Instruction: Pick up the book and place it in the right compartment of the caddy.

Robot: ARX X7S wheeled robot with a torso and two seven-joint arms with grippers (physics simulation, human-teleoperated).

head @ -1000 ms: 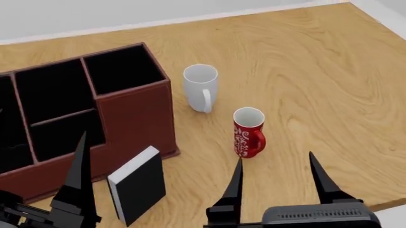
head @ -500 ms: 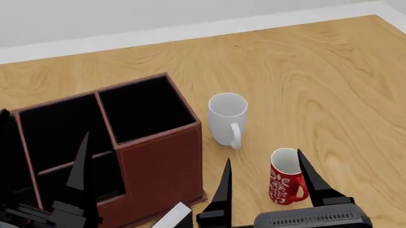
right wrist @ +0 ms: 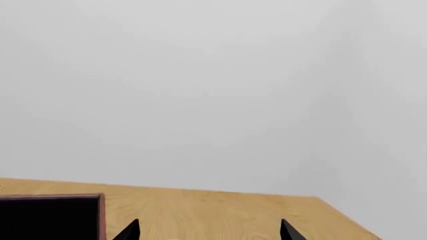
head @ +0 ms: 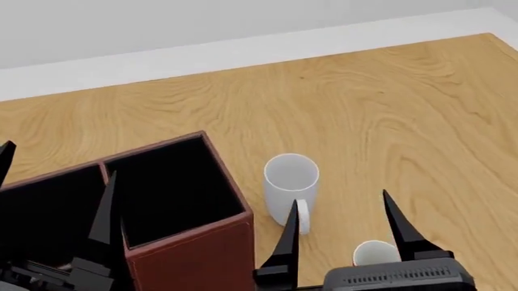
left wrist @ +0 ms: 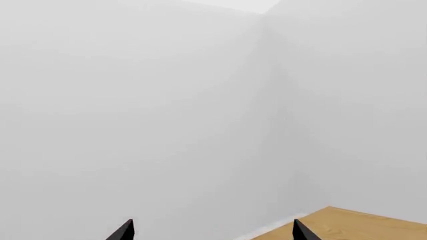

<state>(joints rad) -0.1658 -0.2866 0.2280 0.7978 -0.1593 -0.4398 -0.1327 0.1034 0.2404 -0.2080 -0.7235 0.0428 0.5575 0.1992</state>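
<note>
The book is out of view in every frame. The reddish-brown caddy [head: 194, 257] sits at the lower left of the head view, and its right compartment [head: 174, 191] shows as a square black-lined pocket with nothing in it. My left gripper [head: 58, 159] hangs open over the caddy's left pockets. My right gripper [head: 340, 199] is open above the table, to the right of the caddy. In the left wrist view the open left gripper [left wrist: 213, 226] faces a blank wall. In the right wrist view the open right gripper [right wrist: 209, 226] looks across the table past a corner of the caddy [right wrist: 100, 215].
A white mug [head: 292, 179] stands just right of the caddy, between it and my right gripper. Only the pale rim of a second mug [head: 375, 251] shows behind the right gripper's body. The wooden table [head: 364, 103] stretches to its far edge and right corner.
The head view has swung up and away: the book slid off the bottom edge, and the caddy and mugs shifted down in the picture. Both grippers stay open.
</note>
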